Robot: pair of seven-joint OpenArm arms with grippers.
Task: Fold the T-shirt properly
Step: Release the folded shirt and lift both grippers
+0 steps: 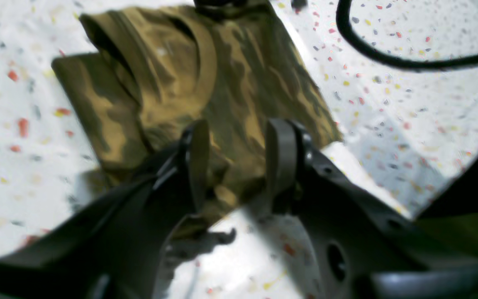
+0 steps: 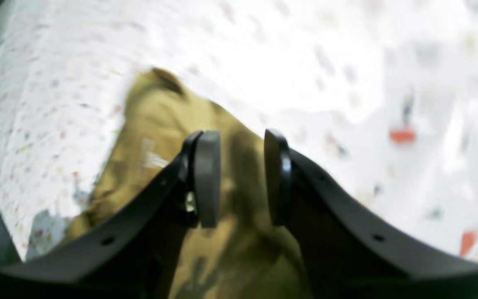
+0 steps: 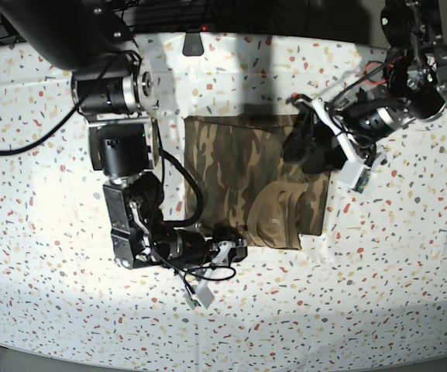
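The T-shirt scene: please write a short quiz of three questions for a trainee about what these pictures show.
1. True or false: the T-shirt lies spread out flat with both sleeves stretched wide.
2. Which pattern does the shirt have? A) plain white B) camouflage C) red stripes
3. Fill in: the jaws of the left gripper and of the right gripper stand ____, with a gap between them.

Key
1. False: in the base view it is already folded into a compact rectangle on the speckled tablecloth.
2. B
3. open
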